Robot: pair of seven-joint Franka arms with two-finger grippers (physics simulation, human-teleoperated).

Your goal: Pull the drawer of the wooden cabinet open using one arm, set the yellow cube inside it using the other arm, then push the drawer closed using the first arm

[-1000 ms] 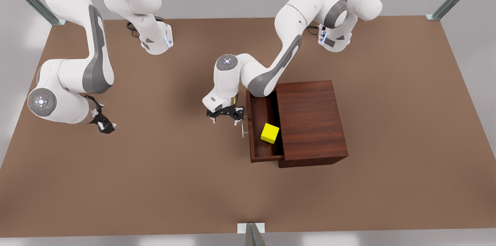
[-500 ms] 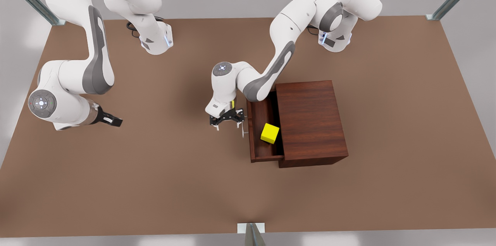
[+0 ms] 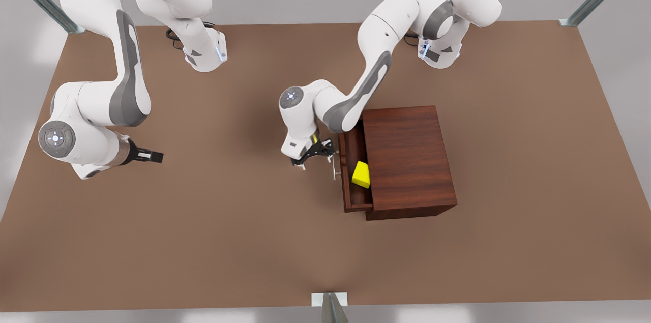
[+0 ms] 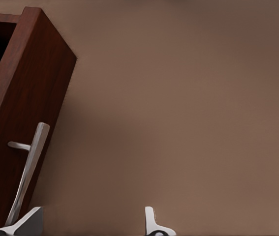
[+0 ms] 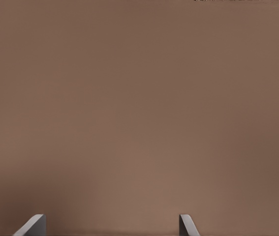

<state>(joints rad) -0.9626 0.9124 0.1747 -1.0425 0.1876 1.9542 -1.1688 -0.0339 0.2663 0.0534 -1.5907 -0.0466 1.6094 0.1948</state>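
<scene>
The drawer is part-way out of the cabinet, with the cube lying inside, half under the cabinet top. The left gripper is set against the handle, fingers spread and holding nothing; in its wrist view one fingertip sits at the bar. The push is best kept straight along the drawer's travel, pressure being spread across the front panel so the drawer is not skewed. The right gripper waits well apart over the table, its fingers parted and empty.
</scene>
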